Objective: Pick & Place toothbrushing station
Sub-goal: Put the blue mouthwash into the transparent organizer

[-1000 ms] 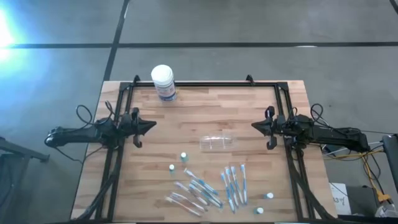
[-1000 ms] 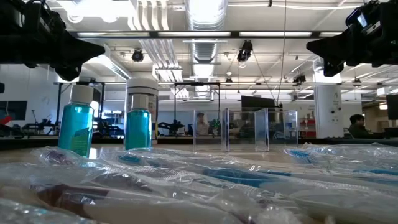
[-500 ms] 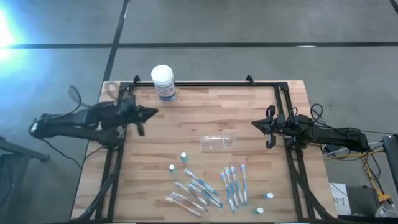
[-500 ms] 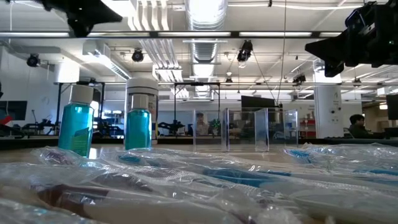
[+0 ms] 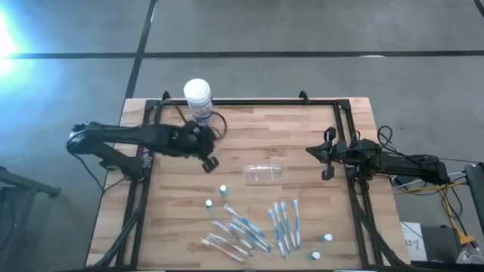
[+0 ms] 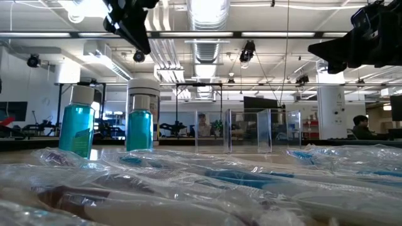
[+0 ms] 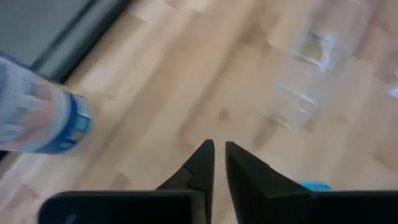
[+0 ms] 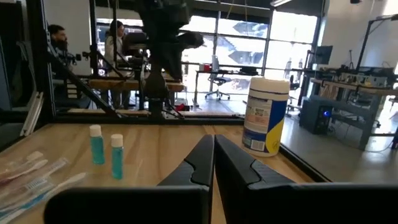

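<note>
Two claws, neither holding anything. Left claw (image 5: 209, 161) hangs over the counter (image 5: 302, 121) w/ fingers (image 7: 205, 163) parted by only a slim gap, nothing between them; tip angled down toward the wood, near the white tub (image 5: 198, 100) & short of the toothbrushing station (image 5: 264, 173). Its arm stretches in from the left edge, across the black frame rail (image 5: 147, 136), cable looping above the wrist. Right claw (image 5: 318, 154) is pinched closed & empty, held level at the right rail, arm folded back off the counter edge, well apart from the station. Station lies mid-counter between both claws, standing upright, untouched. Wrapped toothbrushes (image 5: 261, 225) & small blue bottles (image 6: 78, 129) sit on the nearer half.
</note>
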Controlling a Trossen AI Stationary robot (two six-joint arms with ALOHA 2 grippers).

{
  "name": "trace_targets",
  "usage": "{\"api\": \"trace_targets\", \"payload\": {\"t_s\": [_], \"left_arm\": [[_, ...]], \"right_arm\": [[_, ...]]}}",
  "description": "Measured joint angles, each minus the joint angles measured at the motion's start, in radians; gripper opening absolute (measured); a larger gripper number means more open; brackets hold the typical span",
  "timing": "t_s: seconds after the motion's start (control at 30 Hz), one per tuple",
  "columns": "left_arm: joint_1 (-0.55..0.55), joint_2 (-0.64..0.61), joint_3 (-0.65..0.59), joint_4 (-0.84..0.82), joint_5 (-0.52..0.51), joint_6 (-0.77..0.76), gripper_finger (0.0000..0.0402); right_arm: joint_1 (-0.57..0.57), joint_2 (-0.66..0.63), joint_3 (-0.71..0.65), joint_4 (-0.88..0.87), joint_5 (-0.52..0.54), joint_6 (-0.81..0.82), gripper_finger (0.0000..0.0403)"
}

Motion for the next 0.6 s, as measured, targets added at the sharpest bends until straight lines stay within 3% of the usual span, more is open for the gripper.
{"api": "trace_targets", "payload": {"t_s": [0.17,0.4,0.6], "left_arm": [[-0.064,0.100,0.086,-0.062,0.004,-0.065,0.0103],[-0.111,0.174,0.113,-0.072,0.101,-0.102,0.0192],[-0.114,0.207,0.112,-0.073,0.192,-0.072,0.0228]], "right_arm": [[0.000,0.000,0.000,0.000,-0.001,-0.013,0.0008],[0.000,0.000,0.000,0.000,0.000,-0.058,0.0008],[0.000,0.000,0.000,0.000,0.030,-0.084,0.0008]]}}
